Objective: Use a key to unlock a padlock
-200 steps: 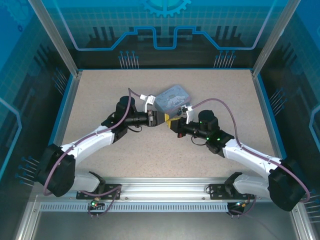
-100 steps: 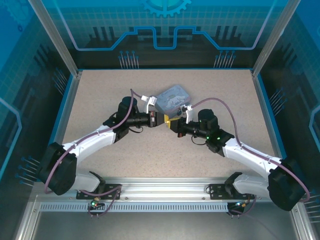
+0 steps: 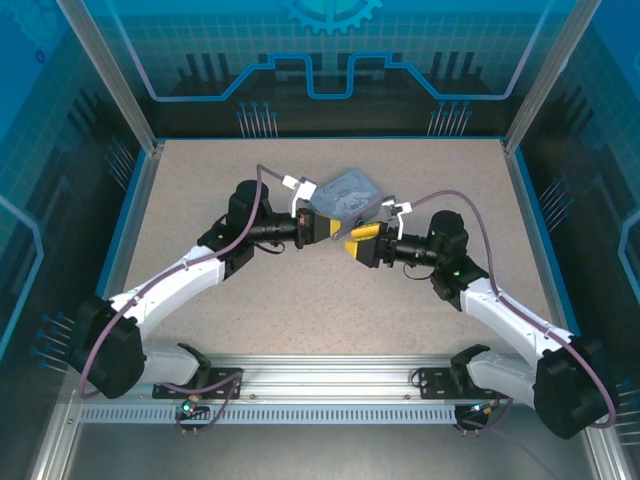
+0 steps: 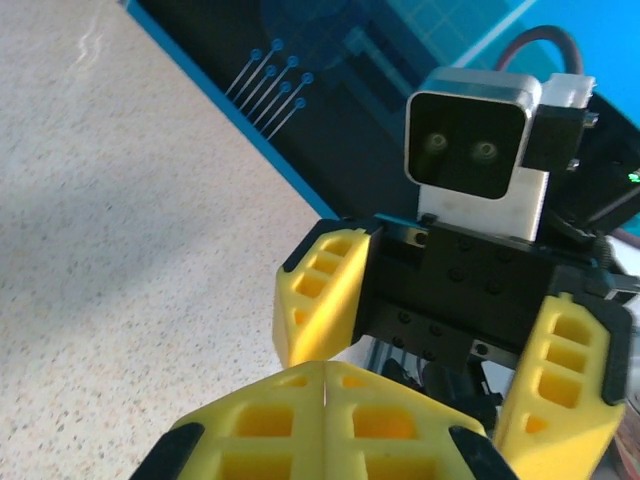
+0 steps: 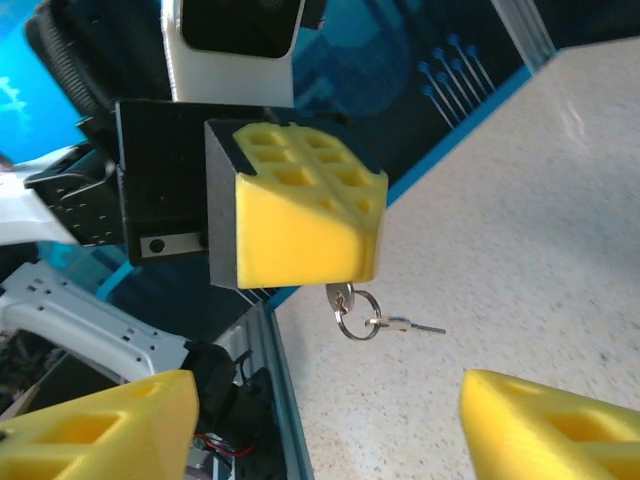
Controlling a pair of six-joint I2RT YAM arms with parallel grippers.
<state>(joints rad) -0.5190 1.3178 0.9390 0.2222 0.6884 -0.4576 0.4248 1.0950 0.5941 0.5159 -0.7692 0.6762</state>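
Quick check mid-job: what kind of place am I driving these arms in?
Probably a purpose-built robot test cell: aluminium frame posts, blue circuit-print wall panels, and a speckled tabletop with the left arm and right arm bolted to a rail.

the key (image 5: 340, 296) is a tiny brassy-silver piece of metal, far smaller than a finger; only its rounded head shows, poking out from under the closed yellow fingers of the left gripper (image 5: 350, 250), the rest hidden between the pads; it hangs in the air above the speckled table (image 5: 560, 200), head downward; a thin wire ring (image 5: 352, 322) is threaded through the head and dangles just below it; a second small key (image 5: 408, 325), pale and silvery, sits on that ring and sticks out sideways to the right, roughly level, touching nothing else
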